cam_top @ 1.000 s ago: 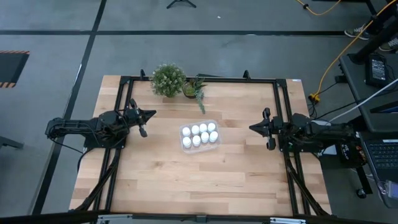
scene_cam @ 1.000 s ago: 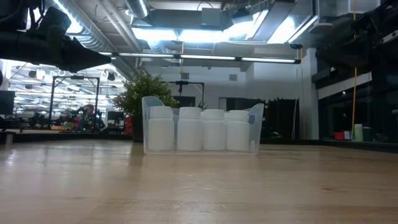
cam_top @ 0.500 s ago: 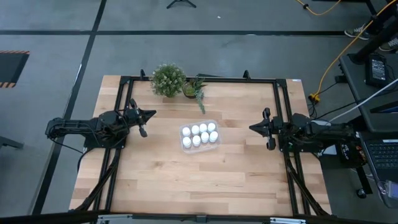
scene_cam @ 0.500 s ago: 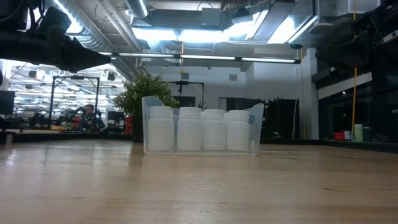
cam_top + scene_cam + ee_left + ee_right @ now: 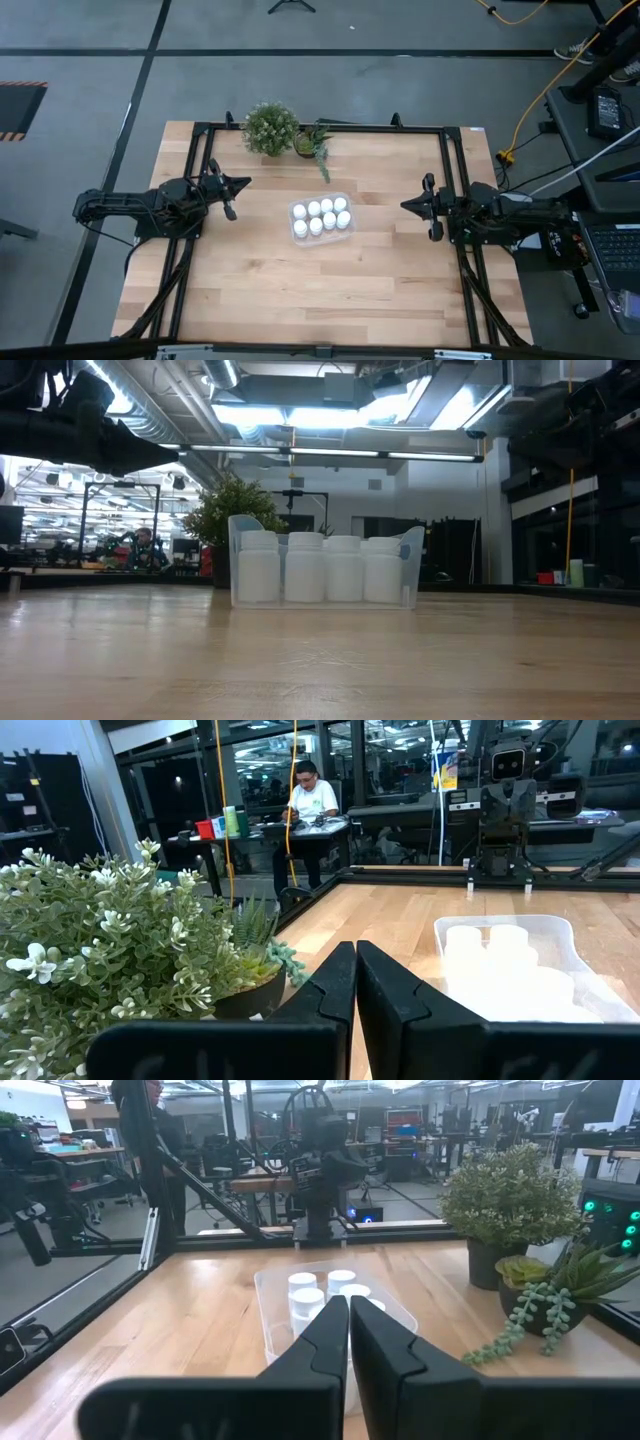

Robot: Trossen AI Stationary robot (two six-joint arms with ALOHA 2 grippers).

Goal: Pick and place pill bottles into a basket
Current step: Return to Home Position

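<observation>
8 pill bottles (image 5: 316, 225), all inside clear basket (image 5: 238, 525)

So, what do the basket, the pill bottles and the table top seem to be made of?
The basket looks like clear glossy plastic: the pill bottles show through its wall. They seem opaque white plastic, rather matte. The table looks like light wood, with plank seams and grain visible.

A robotics lab: a framed wooden table (image 5: 300, 290) on a grey floor (image 5: 350, 90), a trailing orange cable (image 5: 549, 92), exposed ceiling ducts (image 5: 160, 415), strip lights (image 5: 330, 453), and a person (image 5: 312, 795) at a far workbench (image 5: 322, 824).
</observation>
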